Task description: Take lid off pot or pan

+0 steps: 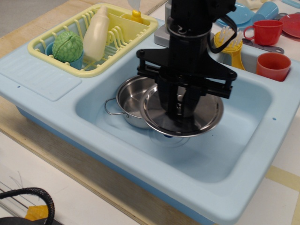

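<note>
Knob of the lid (pixel 206 119) hidden behind the black pincer (pixel 180 112), so jaw contact not visible. Right side of the pot (pixel 133 101) covered by the lid; only its left handle showing. Sink drain mostly hidden under the lid. Grey tray (pixel 161 35) largely blocked by the arm. Red plate (pixel 293 23) cut off at the upper right edge. Black cable (pixel 28 197) cut off at the bottom left corner
</note>
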You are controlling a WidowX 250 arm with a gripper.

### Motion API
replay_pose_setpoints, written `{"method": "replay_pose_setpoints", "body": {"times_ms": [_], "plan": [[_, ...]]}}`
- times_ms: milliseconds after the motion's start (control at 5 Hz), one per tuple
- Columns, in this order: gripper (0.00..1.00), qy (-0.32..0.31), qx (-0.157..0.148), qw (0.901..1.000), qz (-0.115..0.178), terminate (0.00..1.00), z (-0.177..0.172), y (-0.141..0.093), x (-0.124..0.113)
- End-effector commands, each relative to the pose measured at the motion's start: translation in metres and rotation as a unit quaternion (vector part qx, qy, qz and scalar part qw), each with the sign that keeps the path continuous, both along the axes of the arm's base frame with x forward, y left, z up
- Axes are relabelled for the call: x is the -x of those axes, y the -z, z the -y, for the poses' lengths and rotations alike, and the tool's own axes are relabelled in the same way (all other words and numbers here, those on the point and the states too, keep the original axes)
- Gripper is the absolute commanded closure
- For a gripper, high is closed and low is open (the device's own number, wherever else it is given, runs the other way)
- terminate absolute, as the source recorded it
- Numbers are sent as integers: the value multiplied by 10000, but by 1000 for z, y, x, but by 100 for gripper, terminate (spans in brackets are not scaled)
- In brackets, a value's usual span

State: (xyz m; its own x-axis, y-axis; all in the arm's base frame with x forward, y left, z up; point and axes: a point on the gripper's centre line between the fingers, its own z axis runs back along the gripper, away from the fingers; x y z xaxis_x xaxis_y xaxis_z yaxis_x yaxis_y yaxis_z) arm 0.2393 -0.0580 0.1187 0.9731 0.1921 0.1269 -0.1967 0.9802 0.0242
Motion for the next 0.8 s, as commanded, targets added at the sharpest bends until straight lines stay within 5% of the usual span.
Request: {"method": "replay_pose_setpoints", "body": {"times_ms": [0, 200, 400, 600], "plan": [[100, -27, 220, 9998, 3, 0, 16, 8, -3], [0, -35, 270, 9996, -94, 0, 17, 12, -2], [0, -35, 270, 9996, -94, 0, 17, 12, -2], [0, -35, 270, 9996, -94, 100, 17, 12, -2]]}}
